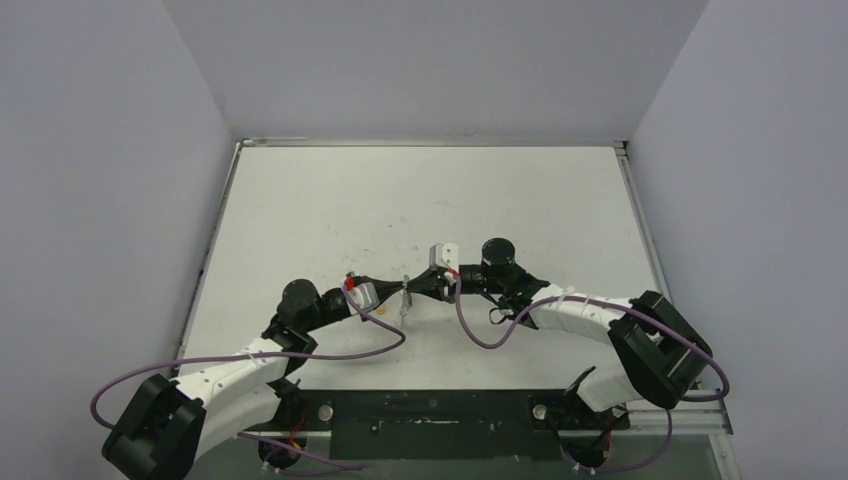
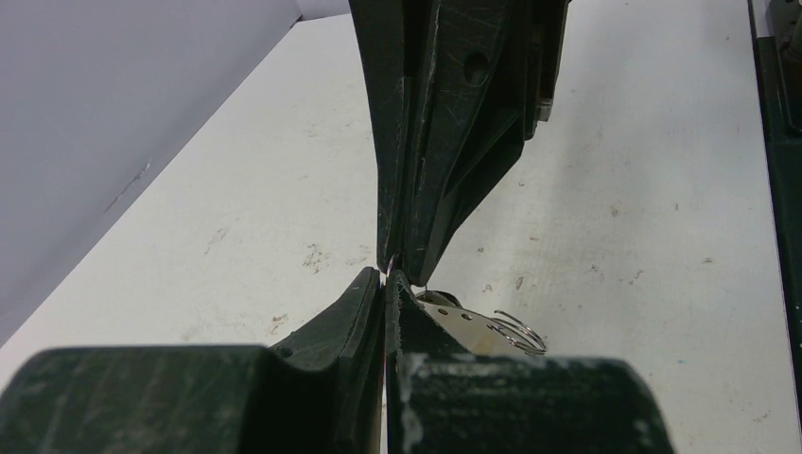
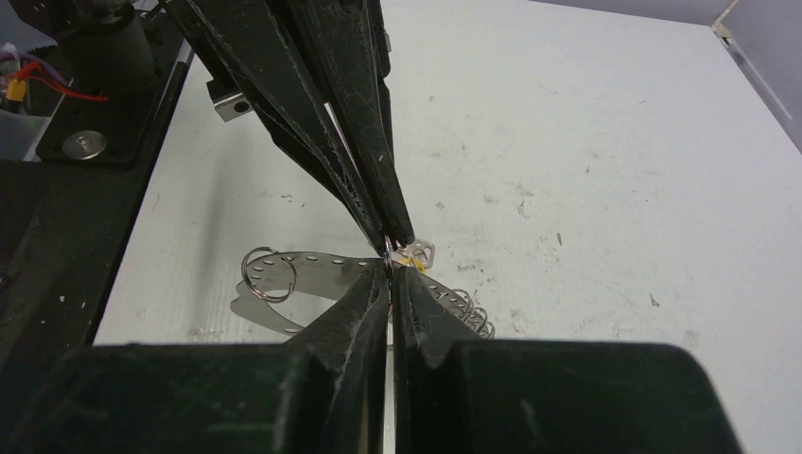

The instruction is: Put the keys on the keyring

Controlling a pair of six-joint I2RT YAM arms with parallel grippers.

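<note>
The left gripper (image 2: 384, 280) and right gripper (image 3: 391, 272) are both clamped shut, tip to tip. The keyring (image 3: 303, 271) (yellow-headed key (image 3: 416, 253) beside it) sits at their tips. The right gripper grips it; I cannot tell whether the left does too.

The right gripper (image 3: 390, 271) hides much of the keyring (image 3: 317, 266) and yellow key (image 3: 414, 253).

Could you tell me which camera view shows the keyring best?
The right wrist view: the keyring shows its silvery band and small rings clearly. The left wrist view catches only a few rings; the top view, a tiny glint.
</note>
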